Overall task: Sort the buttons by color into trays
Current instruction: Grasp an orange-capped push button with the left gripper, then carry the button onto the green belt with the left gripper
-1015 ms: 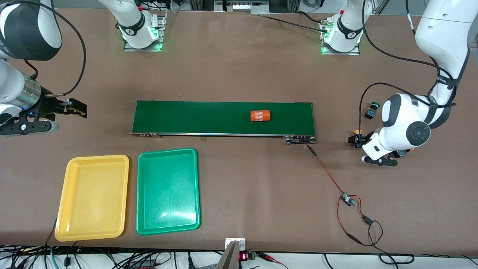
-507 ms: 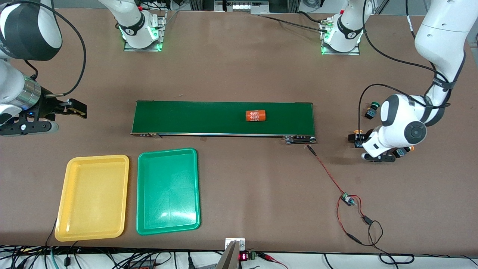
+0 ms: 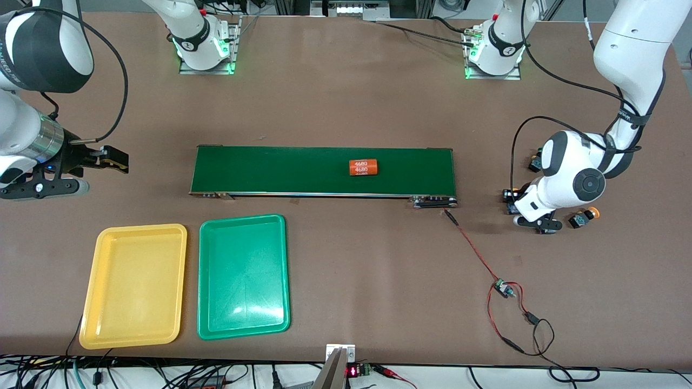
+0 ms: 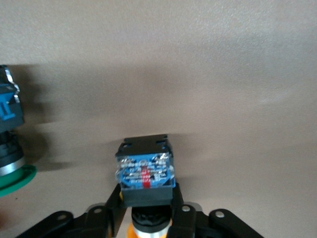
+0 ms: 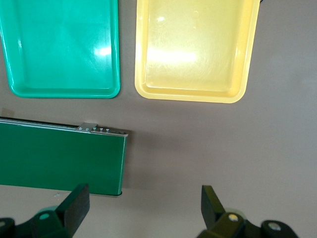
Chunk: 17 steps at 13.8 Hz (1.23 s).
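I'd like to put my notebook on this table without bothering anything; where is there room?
The widest bare patch lies between the green tray and the red wire, nearer the front camera than the conveyor belt. Another lies between the belt and the arm bases. It is crowded around the left gripper, among the buttons.

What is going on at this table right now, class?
The left gripper is down at the left arm's end of the table, shut on a yellow-capped button. Another yellow-capped button and a green-capped one lie close by on the table. The right gripper hangs open over the table at the right arm's end, waiting. The yellow tray and green tray hold nothing yet. An orange cylinder lies on the conveyor belt.
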Tool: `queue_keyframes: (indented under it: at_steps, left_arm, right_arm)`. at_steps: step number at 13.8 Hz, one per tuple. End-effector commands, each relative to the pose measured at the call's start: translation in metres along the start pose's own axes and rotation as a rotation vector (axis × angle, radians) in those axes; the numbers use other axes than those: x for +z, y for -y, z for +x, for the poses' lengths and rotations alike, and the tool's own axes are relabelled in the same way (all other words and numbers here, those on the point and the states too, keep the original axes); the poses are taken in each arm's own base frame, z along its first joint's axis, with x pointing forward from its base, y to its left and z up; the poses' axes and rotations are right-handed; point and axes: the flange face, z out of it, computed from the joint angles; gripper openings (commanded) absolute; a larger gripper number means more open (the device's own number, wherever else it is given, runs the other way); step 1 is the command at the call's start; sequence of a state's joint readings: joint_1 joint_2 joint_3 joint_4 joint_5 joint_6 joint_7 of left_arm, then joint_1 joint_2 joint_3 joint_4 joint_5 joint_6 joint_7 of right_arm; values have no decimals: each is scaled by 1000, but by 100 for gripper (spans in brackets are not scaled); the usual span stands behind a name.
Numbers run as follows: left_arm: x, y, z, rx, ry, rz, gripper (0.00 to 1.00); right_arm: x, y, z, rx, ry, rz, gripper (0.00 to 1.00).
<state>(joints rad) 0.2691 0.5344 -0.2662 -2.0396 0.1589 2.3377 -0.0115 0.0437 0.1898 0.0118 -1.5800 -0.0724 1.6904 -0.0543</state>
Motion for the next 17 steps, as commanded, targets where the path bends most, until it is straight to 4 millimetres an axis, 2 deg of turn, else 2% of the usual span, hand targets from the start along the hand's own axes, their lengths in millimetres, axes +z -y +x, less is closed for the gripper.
queue_keyframes:
  at_steps: [1, 2, 4, 5, 7, 10, 13, 17]
  left_arm:
    - [-8, -2, -7, 3, -3, 2, 9]
    - [-17, -3, -5, 3, -19, 7, 3]
    - [-37, -14, -7, 18, -31, 24, 3]
    - [-53, -27, -8, 44, -36, 37, 3]
    - [-91, -64, -12, 94, -84, 57, 2]
    - [-117, -111, -23, 99, -86, 29, 0]
    - [-120, -166, -36, 148, -61, 14, 0]
    - [-108, -230, -52, 90, -31, -16, 0]
  right_arm:
    - [-5, 0, 2, -5, -12, -8, 100]
    - [-5, 0, 2, -5, -12, -8, 100]
    - [-5, 1, 2, -5, -12, -6, 100]
    - [-5, -1, 2, -2, -12, -6, 100]
    - [-5, -1, 1, -4, -9, -7, 100]
    - [-5, -4, 1, -1, -7, -7, 100]
    - [-7, -3, 0, -1, -10, -7, 100]
    - [-6, -6, 0, 2, -9, -9, 100]
